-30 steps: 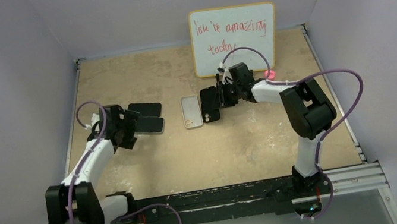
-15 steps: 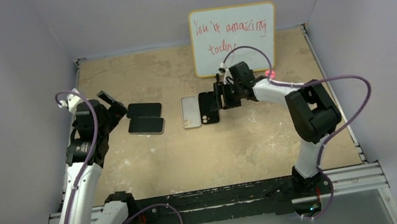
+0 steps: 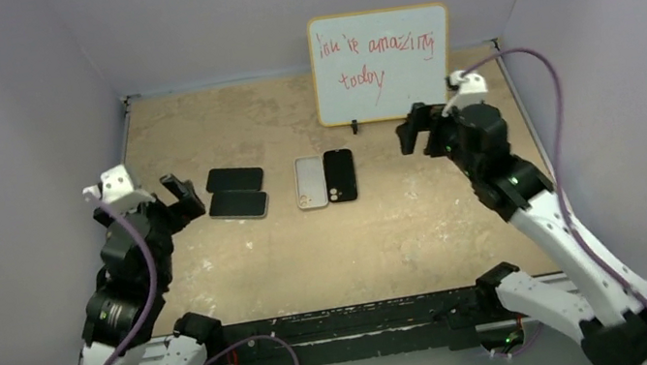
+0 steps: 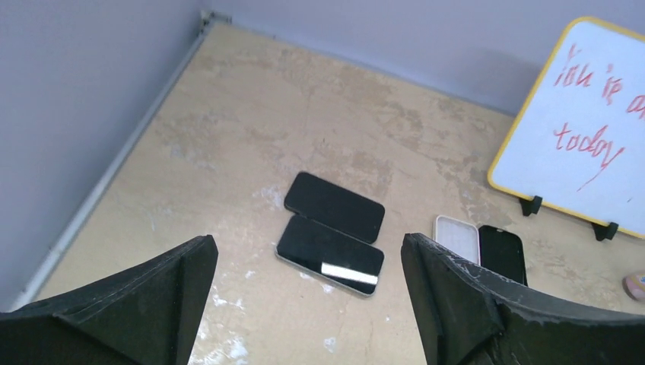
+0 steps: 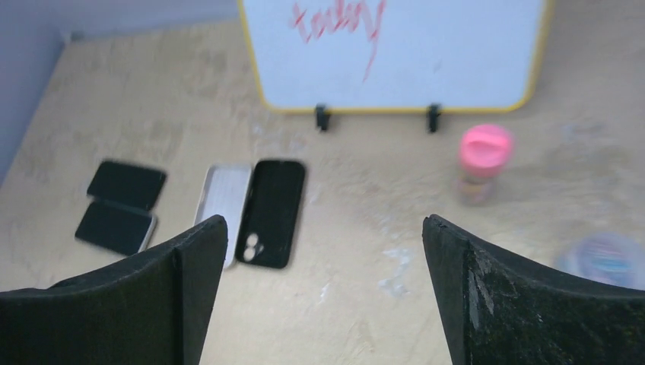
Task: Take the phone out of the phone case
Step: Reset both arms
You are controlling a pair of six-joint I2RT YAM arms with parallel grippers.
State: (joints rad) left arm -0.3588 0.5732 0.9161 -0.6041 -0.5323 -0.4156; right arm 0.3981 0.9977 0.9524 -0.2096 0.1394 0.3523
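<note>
**A:** Phone [image 3: 237, 205]: where is it?

**B:** Flat on the tan table [image 3: 294, 266], left of centre, dark screen up. A second phone [image 3: 235, 178] lies just behind it. Near the middle, a pale case [image 3: 311, 182] and a black case [image 3: 340, 175] lie side by side. Both look empty, in front of a whiteboard [image 3: 383, 63].

**A:** And the claws?

**B:** The left claw [image 3: 184, 195] hangs above the table, left of the phones, spread wide and holding nothing. The right claw [image 3: 416, 127] hangs right of the cases, equally wide and bare.

**A:** Which step is this?

**B:** The removal looks done, since phones and cases lie apart. I judge nothing more needs gripping. The arms need only keep clear.
</note>
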